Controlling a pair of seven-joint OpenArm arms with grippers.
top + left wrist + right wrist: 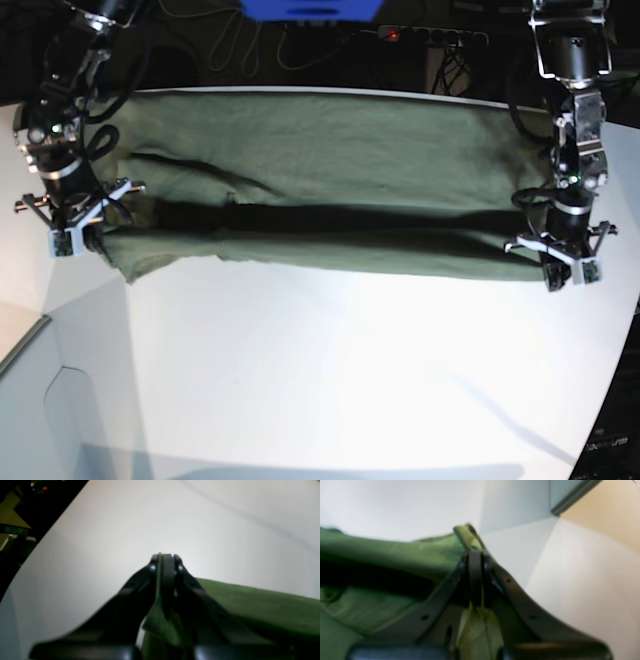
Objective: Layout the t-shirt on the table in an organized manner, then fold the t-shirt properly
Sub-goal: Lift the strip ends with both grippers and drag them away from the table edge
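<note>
The left gripper [165, 556] has its fingers [153, 566] pressed together on a thin fold of the t-shirt [262, 602]; green cloth runs up between them to the tips and bunches behind them, while the rest of the garment spreads off to one side over the white table [125, 530]. The right gripper [475, 552] is likewise clamped on the shirt's edge, a fold poking out past its fingertips [475, 565] and more cloth hanging beneath. From the base view the shirt stretches taut between both grippers across the far part of the table.
</note>
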